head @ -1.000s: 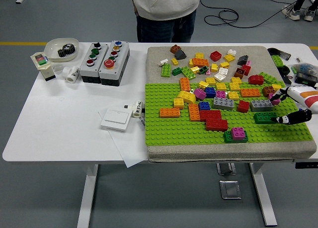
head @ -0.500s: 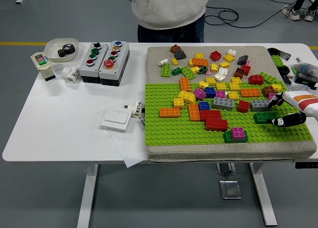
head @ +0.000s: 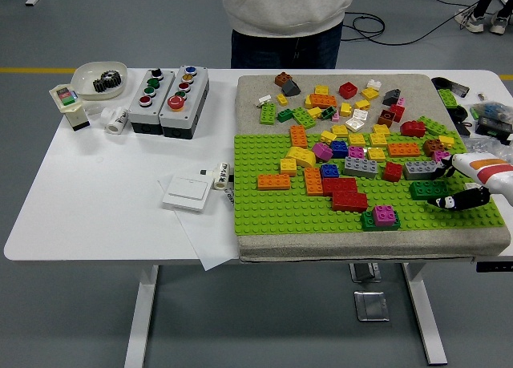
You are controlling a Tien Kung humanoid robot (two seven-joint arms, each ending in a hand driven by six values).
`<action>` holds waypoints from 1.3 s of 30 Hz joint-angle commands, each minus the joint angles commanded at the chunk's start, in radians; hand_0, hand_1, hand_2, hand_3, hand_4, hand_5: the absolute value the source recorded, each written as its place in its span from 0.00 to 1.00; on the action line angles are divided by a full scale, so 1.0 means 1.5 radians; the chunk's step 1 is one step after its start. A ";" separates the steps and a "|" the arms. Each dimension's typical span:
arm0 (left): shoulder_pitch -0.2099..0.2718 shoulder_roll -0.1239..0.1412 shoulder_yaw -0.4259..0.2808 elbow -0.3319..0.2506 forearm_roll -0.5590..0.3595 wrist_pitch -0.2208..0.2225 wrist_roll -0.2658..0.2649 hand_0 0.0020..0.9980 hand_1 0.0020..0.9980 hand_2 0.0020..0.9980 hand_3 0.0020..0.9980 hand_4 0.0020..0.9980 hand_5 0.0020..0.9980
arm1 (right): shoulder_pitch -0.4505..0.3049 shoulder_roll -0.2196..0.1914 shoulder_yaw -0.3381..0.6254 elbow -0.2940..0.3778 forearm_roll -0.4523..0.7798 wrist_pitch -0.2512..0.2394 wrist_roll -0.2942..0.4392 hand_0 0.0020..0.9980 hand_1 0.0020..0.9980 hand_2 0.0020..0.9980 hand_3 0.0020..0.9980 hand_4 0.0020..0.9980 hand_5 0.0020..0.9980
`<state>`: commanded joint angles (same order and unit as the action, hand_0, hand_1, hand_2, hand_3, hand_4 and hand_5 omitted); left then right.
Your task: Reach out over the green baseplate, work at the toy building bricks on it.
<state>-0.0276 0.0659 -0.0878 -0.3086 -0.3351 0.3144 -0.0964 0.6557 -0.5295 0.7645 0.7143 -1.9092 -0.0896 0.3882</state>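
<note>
The green baseplate [head: 280, 208] lies on a grey mat [head: 256, 87]. Many loose bricks lie on the plate and mat, among them a dark green brick [head: 426, 190], a grey brick [head: 420, 170], a red stack [head: 345, 193] and a pink-on-green brick [head: 381, 216]. My right hand [head: 446, 185] comes in from the right edge, with white and orange casing and black fingers. Its fingers are spread around the dark green brick, one behind it and one in front. It holds nothing. My left arm is out of view.
A person in a light hoodie [head: 288, 3] stands at the far side. Left of the mat are two button boxes [head: 168, 99], a white bowl with a gear [head: 100, 79], a white switch plate [head: 188, 193] and paper. Small parts [head: 489, 119] lie at the far right.
My right hand has moved down slightly at the dark green brick. The person at the far side has shifted to the right.
</note>
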 joint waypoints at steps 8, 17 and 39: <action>-0.002 0.000 -0.001 -0.002 0.003 0.002 0.002 0.66 0.74 0.74 0.57 0.62 0.62 | 0.008 0.010 -0.015 -0.008 -0.028 -0.028 -0.009 0.65 0.61 0.64 0.59 0.86 0.43; -0.005 -0.001 -0.001 -0.003 0.004 0.005 0.007 0.66 0.74 0.74 0.57 0.62 0.62 | 0.011 0.015 -0.023 -0.025 -0.038 -0.032 -0.010 0.59 0.59 0.62 0.57 0.84 0.46; -0.006 -0.002 -0.001 -0.003 0.004 0.006 0.007 0.66 0.75 0.74 0.57 0.61 0.63 | 0.009 0.022 -0.028 -0.039 -0.049 -0.071 0.002 0.39 0.46 0.51 0.49 0.76 0.51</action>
<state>-0.0360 0.0629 -0.0894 -0.3135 -0.3290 0.3227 -0.0856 0.6694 -0.4969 0.7229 0.6565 -1.9829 -0.1966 0.3911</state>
